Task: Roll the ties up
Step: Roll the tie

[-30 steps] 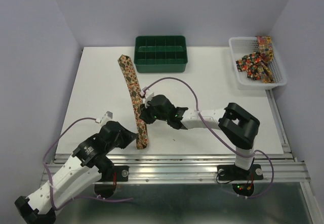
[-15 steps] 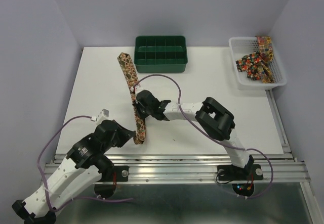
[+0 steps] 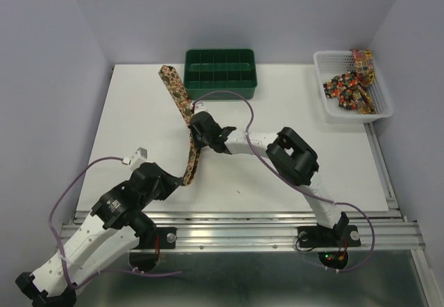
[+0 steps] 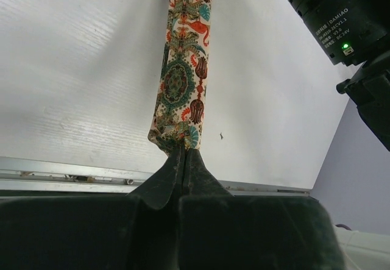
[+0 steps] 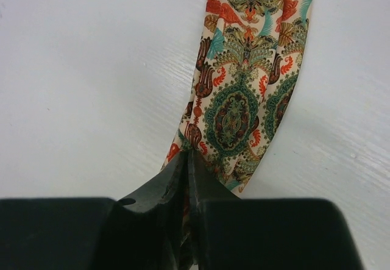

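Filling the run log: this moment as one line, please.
left jaws: shut on tie, near end | right jaws: shut on tie mid-length | tie: bent between them | roll: none yet

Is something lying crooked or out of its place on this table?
Yes. The stretched tie is kinked mid-length, where the right jaws pinch it. In the white basket, one loose tie sticks up over the far rim.

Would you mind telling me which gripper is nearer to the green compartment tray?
Right. The right gripper pinches the tie mid-length, slightly in front of the green compartment tray; the left gripper holds the tie's near end, much farther away.
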`<state>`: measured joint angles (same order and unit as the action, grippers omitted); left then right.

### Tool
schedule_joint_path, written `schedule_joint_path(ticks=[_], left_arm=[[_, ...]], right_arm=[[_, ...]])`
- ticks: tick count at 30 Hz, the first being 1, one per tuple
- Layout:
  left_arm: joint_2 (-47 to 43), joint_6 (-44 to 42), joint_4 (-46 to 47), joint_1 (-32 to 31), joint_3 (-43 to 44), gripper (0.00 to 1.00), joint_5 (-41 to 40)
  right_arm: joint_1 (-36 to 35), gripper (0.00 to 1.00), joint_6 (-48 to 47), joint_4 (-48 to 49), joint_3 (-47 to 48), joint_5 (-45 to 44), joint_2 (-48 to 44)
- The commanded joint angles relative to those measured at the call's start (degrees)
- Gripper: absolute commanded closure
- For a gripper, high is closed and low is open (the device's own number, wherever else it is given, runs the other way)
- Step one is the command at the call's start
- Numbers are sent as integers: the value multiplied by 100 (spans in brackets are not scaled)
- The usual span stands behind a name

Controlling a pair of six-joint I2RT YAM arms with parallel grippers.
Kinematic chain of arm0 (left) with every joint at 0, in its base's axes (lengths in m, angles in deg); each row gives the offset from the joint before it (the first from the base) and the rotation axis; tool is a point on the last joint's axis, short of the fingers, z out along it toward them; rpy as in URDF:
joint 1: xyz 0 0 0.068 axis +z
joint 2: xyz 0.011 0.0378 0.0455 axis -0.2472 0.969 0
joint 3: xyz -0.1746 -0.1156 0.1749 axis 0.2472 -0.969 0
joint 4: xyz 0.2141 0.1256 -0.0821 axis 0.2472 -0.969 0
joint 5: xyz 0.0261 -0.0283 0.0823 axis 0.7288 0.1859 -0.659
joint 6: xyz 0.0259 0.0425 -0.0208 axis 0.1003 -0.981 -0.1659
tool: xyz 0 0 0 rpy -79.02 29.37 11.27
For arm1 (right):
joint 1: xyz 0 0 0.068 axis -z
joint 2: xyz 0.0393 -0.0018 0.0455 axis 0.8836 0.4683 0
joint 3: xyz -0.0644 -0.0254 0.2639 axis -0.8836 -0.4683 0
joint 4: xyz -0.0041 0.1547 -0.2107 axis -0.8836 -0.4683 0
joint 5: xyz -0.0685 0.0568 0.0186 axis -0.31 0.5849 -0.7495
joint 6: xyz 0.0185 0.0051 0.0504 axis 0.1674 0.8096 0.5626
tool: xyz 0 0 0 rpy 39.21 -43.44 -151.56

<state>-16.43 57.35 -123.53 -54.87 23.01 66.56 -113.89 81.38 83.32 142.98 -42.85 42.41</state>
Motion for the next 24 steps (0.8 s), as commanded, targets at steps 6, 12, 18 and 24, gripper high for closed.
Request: schedule_joint_path(ticks=[6, 12, 18, 24], left_arm=[[508, -309, 86, -40, 270, 100, -55], [1044, -476, -168, -49, 604, 100, -336], [1045, -511, -133, -58, 640, 100, -328], [1176, -660, 147, -58, 605, 100, -205]], right_arm=[[48, 83, -687, 258, -523, 1013, -548], [40, 80, -899, 796, -1429, 2184, -1454], [-83, 84, -671, 1278, -2405, 3186, -2052], [-215, 85, -337, 2017, -3020, 4128, -2088]])
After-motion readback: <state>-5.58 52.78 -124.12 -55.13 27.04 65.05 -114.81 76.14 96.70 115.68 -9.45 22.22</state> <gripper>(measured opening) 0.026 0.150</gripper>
